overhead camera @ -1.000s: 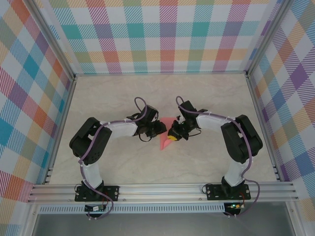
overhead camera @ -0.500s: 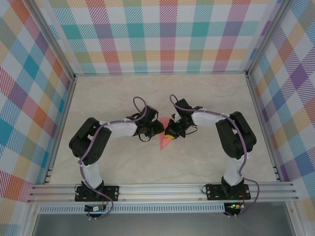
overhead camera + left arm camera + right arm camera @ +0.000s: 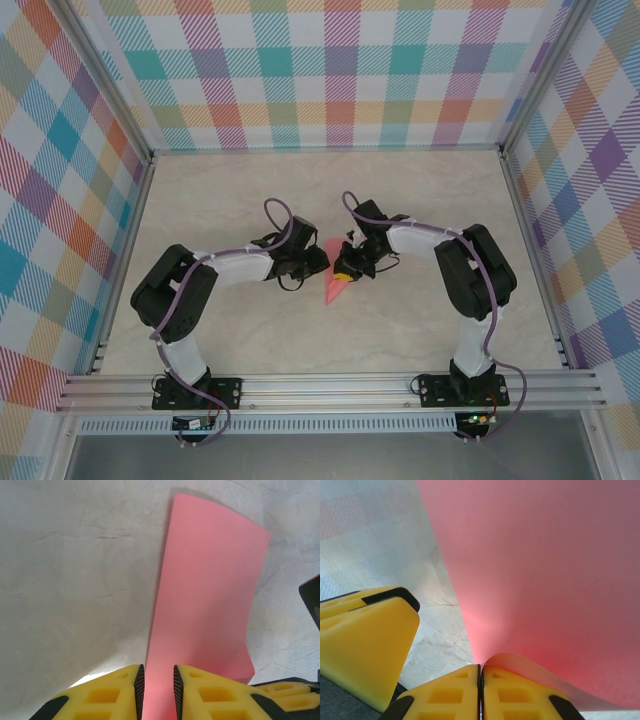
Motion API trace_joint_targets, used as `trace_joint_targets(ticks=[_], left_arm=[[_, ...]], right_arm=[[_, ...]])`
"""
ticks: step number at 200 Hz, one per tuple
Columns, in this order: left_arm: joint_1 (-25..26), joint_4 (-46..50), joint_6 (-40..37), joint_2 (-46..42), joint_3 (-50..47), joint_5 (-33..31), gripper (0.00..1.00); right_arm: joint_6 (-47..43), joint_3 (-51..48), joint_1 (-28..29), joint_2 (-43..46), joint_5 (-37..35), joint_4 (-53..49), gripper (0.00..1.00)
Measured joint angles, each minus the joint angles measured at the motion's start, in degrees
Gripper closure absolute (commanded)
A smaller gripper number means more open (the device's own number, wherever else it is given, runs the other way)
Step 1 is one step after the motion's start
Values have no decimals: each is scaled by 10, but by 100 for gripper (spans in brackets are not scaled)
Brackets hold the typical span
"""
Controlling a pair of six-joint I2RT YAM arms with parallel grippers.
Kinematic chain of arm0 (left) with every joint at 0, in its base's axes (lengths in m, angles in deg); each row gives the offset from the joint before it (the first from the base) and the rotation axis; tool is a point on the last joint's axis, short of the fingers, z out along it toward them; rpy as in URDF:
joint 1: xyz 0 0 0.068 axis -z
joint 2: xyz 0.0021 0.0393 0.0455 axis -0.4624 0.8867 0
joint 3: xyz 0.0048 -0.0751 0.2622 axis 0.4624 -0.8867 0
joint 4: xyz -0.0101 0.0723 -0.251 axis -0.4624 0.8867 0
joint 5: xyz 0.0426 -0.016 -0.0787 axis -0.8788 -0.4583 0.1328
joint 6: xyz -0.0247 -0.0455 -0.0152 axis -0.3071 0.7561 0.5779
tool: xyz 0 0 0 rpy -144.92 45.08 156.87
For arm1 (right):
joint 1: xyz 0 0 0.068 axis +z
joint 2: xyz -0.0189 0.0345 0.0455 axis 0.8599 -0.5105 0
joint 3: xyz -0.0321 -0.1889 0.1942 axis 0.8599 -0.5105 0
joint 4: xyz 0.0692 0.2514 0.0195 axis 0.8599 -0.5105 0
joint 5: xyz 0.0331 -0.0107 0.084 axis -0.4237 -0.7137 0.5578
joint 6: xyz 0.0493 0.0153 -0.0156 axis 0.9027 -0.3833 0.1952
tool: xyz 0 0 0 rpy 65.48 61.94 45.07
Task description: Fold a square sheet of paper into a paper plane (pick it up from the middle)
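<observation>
- Pointing its tip toward the arm bases, the folded salmon-pink sheet [image 3: 335, 290] sits mid-bench [image 3: 420, 200] between the left fingers [image 3: 321, 263] and right fingers [image 3: 346, 272].
- Left wrist: the left fingers [image 3: 115, 697] stand narrow, with the smooth sheet [image 3: 205, 595] loose between them.
- Right wrist: the right fingers [image 3: 520, 692] are clamped on the sheet's [image 3: 545, 570] curled edge.

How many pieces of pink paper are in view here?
1. The pink paper sits between the two grippers: the right gripper pinches one part, and it runs between the fingers of the left gripper. More could be hidden beneath it or the grippers.
</observation>
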Motion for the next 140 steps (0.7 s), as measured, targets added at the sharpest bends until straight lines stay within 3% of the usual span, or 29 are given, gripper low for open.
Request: trace_joint_targets(ticks=[140], left_arm=[[21, -54, 54, -78, -118, 26, 79]], right_arm=[[-43, 33, 10, -33, 2, -18, 90]])
